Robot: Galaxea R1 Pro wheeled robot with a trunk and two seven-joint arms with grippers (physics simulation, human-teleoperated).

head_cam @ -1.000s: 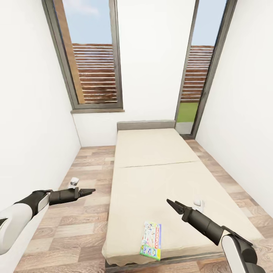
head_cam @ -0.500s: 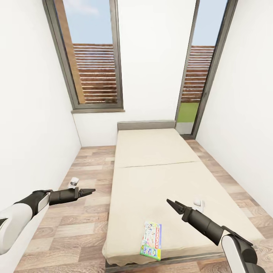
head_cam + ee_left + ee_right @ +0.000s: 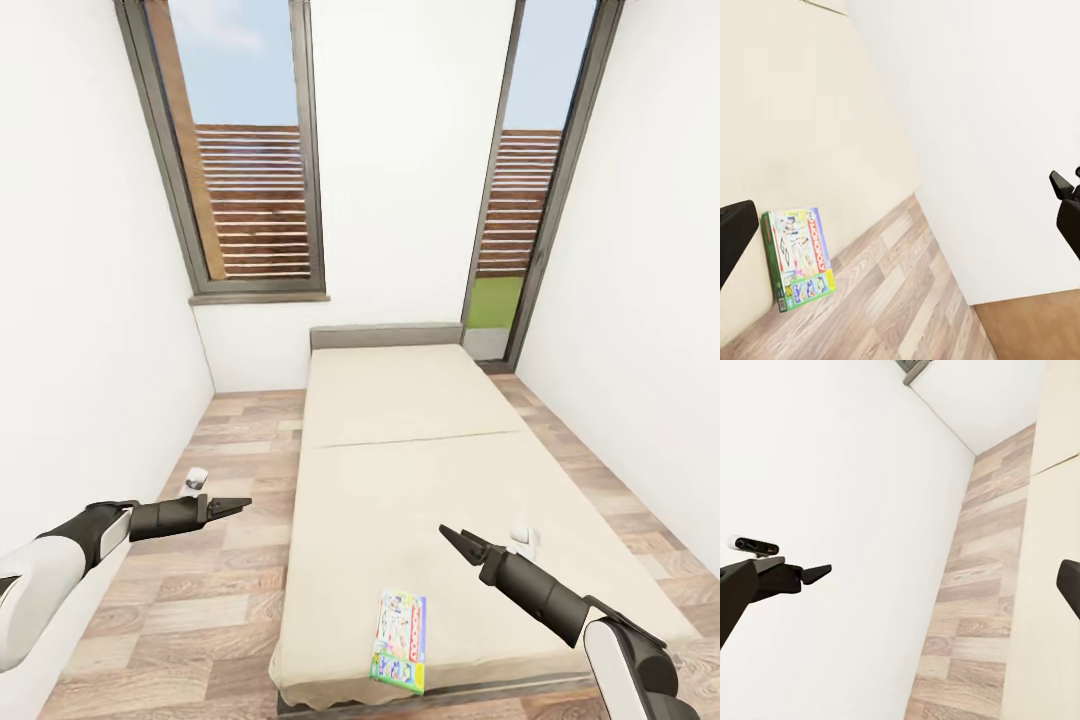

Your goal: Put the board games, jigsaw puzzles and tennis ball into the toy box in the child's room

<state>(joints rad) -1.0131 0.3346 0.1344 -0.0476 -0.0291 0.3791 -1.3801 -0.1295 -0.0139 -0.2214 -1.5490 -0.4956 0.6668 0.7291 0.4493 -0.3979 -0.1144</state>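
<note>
Left gripper (image 3: pixel 240 504): held out over the wood floor (image 3: pixel 200 590) beside the bed (image 3: pixel 420 470), empty; its fingers look close together at the tips in the head view, yet the left wrist view shows dark finger parts at opposite edges of the frame, so I cannot tell whether it is spread or pressed together.
Right gripper (image 3: pixel 450 537): held above the near half of the bed, empty; fingertips appear nearly together, state likewise not certain.
Board game (image 3: pixel 399 636): one flat box, green edge, pale printed face, lying flat on the mattress near the foot end, just by the edge; also seen in the left wrist view (image 3: pixel 796 257), resting at the mattress corner above the floor.
Bed: cream mattress, grey headboard against the far wall, between two tall windows (image 3: pixel 245 150).
Walls (image 3: pixel 90 330): plain white, either side.
</note>
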